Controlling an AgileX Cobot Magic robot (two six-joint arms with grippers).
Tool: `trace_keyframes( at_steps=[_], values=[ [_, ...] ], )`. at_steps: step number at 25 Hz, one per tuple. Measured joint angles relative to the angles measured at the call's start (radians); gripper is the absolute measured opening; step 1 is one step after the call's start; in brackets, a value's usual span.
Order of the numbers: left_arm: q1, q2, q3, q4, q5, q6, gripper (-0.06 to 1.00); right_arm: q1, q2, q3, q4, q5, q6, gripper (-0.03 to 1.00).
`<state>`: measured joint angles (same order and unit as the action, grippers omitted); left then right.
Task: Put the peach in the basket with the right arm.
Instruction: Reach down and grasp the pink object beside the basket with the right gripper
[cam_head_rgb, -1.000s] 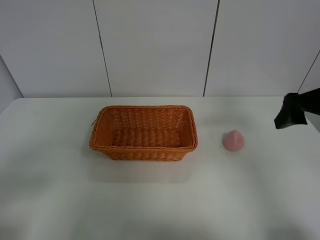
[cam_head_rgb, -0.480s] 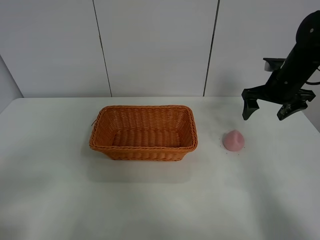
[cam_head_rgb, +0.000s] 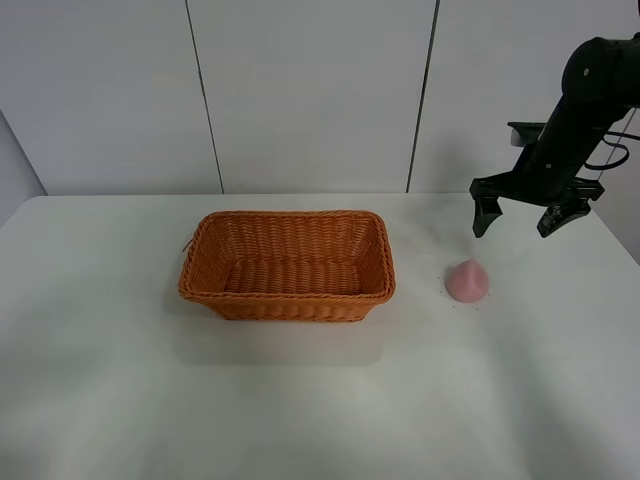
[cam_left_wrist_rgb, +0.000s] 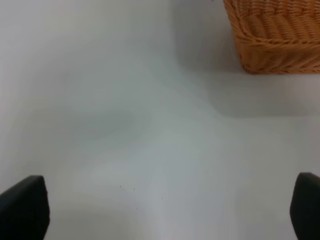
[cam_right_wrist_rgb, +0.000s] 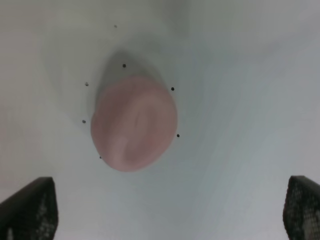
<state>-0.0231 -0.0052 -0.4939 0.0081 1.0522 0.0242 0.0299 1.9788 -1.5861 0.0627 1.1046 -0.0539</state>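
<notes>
The pink peach (cam_head_rgb: 468, 281) rests on the white table, right of the orange-brown wicker basket (cam_head_rgb: 288, 265). My right gripper (cam_head_rgb: 516, 217) hangs open in the air above and slightly right of the peach, on the black right arm (cam_head_rgb: 575, 110). From the right wrist view the peach (cam_right_wrist_rgb: 133, 129) lies below and between the two spread fingertips (cam_right_wrist_rgb: 30, 208). The left gripper (cam_left_wrist_rgb: 165, 210) is open over bare table, with a corner of the basket (cam_left_wrist_rgb: 275, 35) ahead of it. The left arm does not show in the high view.
The white table (cam_head_rgb: 320, 400) stretches wide in front of the basket. A white panelled wall (cam_head_rgb: 310, 90) stands behind it. Small dark specks (cam_right_wrist_rgb: 172, 89) dot the table around the peach.
The right arm has swung in from the right edge to above the peach, shifting a little further left in the last half second. Peach and basket have not moved.
</notes>
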Motion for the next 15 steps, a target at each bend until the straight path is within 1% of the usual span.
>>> trace_keyframes(
  at_steps=[5,11,15],
  values=[
    [0.000,0.000,0.000,0.000,0.000,0.000,0.99,0.013,0.000,-0.002,0.001,0.002,-0.005,0.70],
    [0.000,0.000,0.000,0.000,0.000,0.000,0.99,0.081,0.000,-0.002,-0.001,-0.030,-0.008,0.70],
    [0.000,0.000,0.000,0.000,0.000,0.000,0.99,0.078,0.000,-0.002,-0.009,-0.041,-0.008,0.70]
  ],
)
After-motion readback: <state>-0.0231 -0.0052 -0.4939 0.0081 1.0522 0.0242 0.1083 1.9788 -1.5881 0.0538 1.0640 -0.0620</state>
